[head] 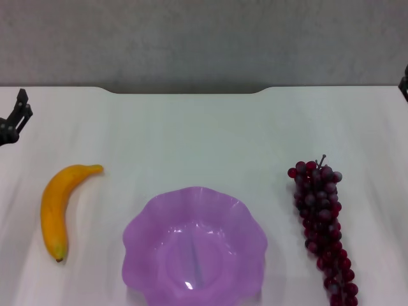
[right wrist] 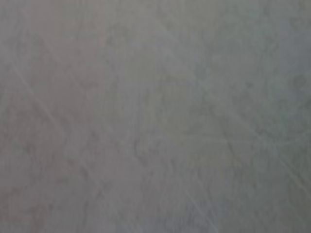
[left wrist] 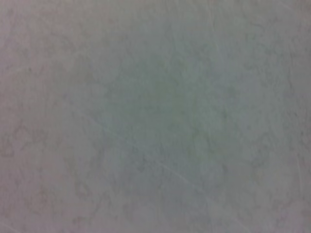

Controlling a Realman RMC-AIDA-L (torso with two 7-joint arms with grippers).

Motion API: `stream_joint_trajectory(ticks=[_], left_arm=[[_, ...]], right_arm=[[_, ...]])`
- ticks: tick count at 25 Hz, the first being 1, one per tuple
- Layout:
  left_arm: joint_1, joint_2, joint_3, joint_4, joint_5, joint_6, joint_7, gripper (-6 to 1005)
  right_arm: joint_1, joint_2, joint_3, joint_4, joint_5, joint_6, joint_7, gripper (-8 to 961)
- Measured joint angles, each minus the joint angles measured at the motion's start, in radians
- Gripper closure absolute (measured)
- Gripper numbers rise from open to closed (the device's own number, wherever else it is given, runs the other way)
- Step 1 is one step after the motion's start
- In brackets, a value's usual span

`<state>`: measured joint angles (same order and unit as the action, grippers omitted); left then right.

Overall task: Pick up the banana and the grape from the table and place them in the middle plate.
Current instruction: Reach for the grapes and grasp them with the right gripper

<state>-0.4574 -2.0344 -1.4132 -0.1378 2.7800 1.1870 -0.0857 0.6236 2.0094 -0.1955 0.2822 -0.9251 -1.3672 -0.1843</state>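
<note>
The middle plate [head: 194, 248], a translucent purple dish with a wavy scalloped rim, is sitting on the white table [head: 191, 134] at the near edge of the head view, and nothing is lying inside it. The banana [head: 56, 207] is lying flat on the table to the left of the plate, well apart from its rim, with its dark tip pointing toward the near edge and its other end curving away toward the far side. The grape bunch [head: 324, 226] is lying on the table to the right of the plate, also apart from the rim, with its short brown stem pointing toward the far edge and the cluster trailing toward the near edge.

The left gripper [head: 14, 118] is showing only as a dark piece at the left border, farther from the plate than the banana and beyond it toward the far edge; whether it is released or clenched cannot be told. The right gripper [head: 404, 83] is barely peeking in at the right border, far from the plate and beyond the grapes; its state cannot be told either. Neither is touching any fruit.

Both wrist views are showing only a plain, faintly mottled grey surface.
</note>
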Motion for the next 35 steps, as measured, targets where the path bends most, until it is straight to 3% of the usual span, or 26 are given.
stream_joint_trajectory(ticks=[3,8,15,28,35], left_arm=[[0.003,0.001,0.004,0.0,0.003,0.001,0.002,137],[0.01,0.001,0.006,0.004,0.003,0.0,0.003,93],[0.01,0.002,0.008,0.006,0.006,-0.001,0.011,93],[0.01,0.001,0.01,0.006,0.01,0.0,0.012,94],[0.008,-0.002,0.01,0.005,0.01,0.002,0.044,94]], right_arm=[[0.0,-0.001,-0.002,0.002,-0.003,0.013,0.003,144],[-0.001,0.0,-0.004,0.026,-0.006,0.015,0.007,48],[-0.007,0.0,-0.009,0.064,-0.008,0.032,0.008,49],[0.03,-0.003,-0.017,0.084,-0.185,0.43,0.142,51],[0.045,-0.004,-0.018,0.079,-0.228,0.555,0.148,53]])
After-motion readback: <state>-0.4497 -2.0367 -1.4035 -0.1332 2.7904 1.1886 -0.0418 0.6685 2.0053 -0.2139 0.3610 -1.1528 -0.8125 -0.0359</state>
